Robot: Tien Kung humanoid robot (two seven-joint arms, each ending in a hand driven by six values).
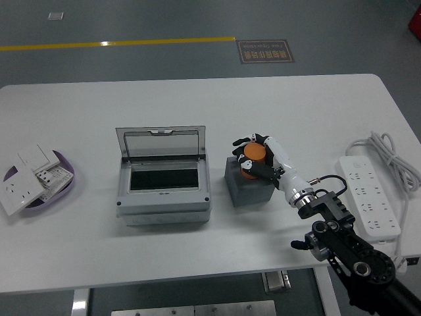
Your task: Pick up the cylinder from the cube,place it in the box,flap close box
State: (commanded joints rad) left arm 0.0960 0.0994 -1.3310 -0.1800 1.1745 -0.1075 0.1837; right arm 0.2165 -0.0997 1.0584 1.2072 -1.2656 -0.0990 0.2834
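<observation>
An orange cylinder [252, 158] stands on top of a dark grey cube [248, 187] right of the table's middle. My right hand [258, 155] reaches in from the lower right and its white and black fingers curl around the cylinder, which still rests on the cube. Left of the cube sits a grey box [163, 191] with its clear flap lid [160, 142] standing open at the back, the dark inside showing. My left arm is out of view.
A purple dish [68, 186] holding white switch plates lies at the table's left edge. A white power strip [370, 195] with a coiled cable lies at the right edge. Grey floor with a yellow line runs beyond the table.
</observation>
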